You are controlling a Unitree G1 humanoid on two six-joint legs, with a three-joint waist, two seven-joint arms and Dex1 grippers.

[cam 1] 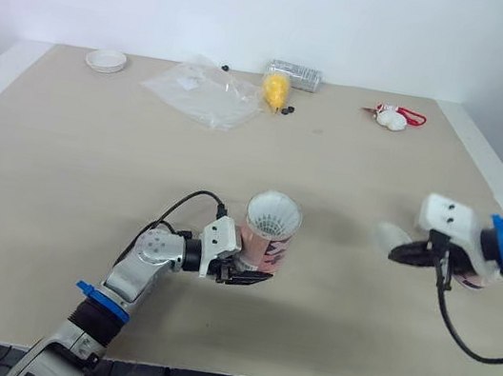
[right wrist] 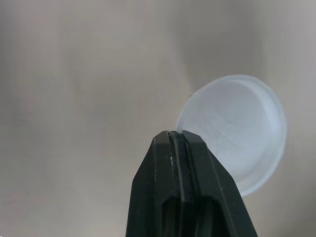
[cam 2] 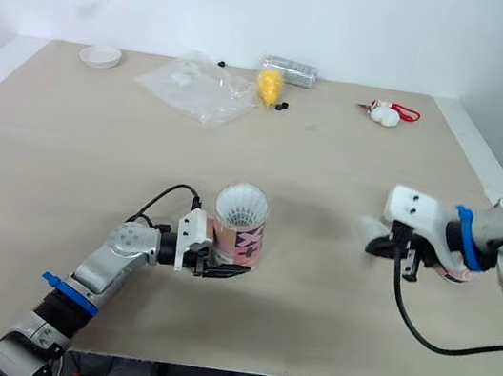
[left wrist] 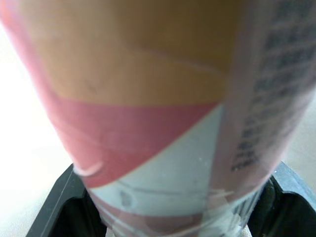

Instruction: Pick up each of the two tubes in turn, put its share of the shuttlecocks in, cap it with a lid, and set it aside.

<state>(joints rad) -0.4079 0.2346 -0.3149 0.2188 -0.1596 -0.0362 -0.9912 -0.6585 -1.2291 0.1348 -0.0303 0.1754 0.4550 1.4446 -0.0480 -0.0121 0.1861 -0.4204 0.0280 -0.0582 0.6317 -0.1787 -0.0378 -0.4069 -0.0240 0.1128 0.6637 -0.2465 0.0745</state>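
A pink patterned tube [cam 1: 269,241] stands upright at the table's middle, white shuttlecock feathers [cam 1: 273,214] showing in its open top. My left gripper [cam 1: 247,274] is shut on the tube's lower part; in the left wrist view the tube [left wrist: 158,113] sits between the black fingers [left wrist: 54,207]. To the right, above the table, my right gripper [cam 1: 400,253] is shut on the rim of a translucent round lid [cam 1: 386,238], which the right wrist view shows as the lid [right wrist: 237,128] pinched at its edge. A second pink tube [cam 1: 474,280] is partly hidden behind the right arm.
At the table's far side lie a crumpled clear plastic bag [cam 1: 200,91], a white shallow dish [cam 1: 107,60], a yellow object [cam 1: 274,91], a silvery packet [cam 1: 295,75] and a white-and-red item [cam 1: 394,117]. The table's front edge [cam 1: 201,371] runs just below my arms.
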